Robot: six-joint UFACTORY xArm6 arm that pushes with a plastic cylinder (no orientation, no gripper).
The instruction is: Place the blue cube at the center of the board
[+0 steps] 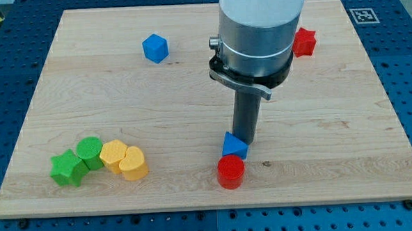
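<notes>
The blue cube (156, 48) sits on the wooden board (122, 105) toward the view's top left. My tip (245, 139) is well to the right of it and lower, just above a blue triangular block (234, 145) and touching or nearly touching its upper right edge. A red cylinder (231, 171) stands right below that triangular block, touching it. The arm's wide body hides part of the board at the view's top centre.
A red star block (304, 42) lies at the view's top right, partly behind the arm. At the bottom left sit a green star (67, 168), a green cylinder (90, 151), a yellow block (113, 155) and a yellow heart (133, 163).
</notes>
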